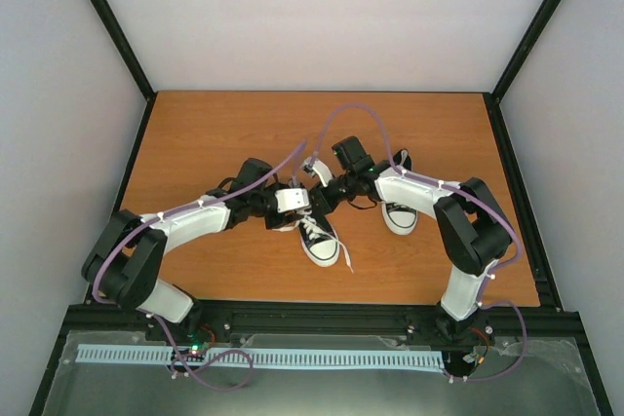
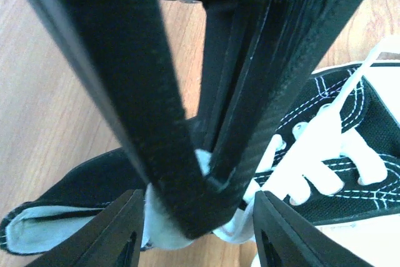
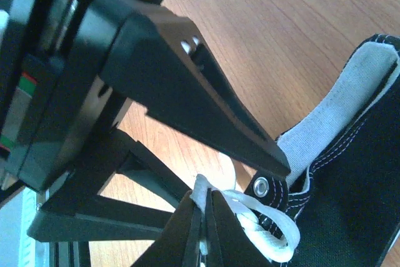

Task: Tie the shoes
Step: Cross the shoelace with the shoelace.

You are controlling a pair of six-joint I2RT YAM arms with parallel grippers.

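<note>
Pinching a white lace (image 3: 265, 224) at the top eyelet of a black low-top sneaker (image 1: 318, 237): your right gripper (image 3: 203, 199) is clamped tight on it.
Your left gripper (image 2: 197, 217) has its fingers apart, straddling the right gripper's closed tips and a loop of that lace; whether it touches either, you cannot tell. The sneaker lies just below both grippers, white toe cap pointing toward the arm bases. The second sneaker (image 1: 399, 215) sits on the wooden table (image 1: 224, 133) to the right gripper's right, partly under that arm, apart from the first.
</note>
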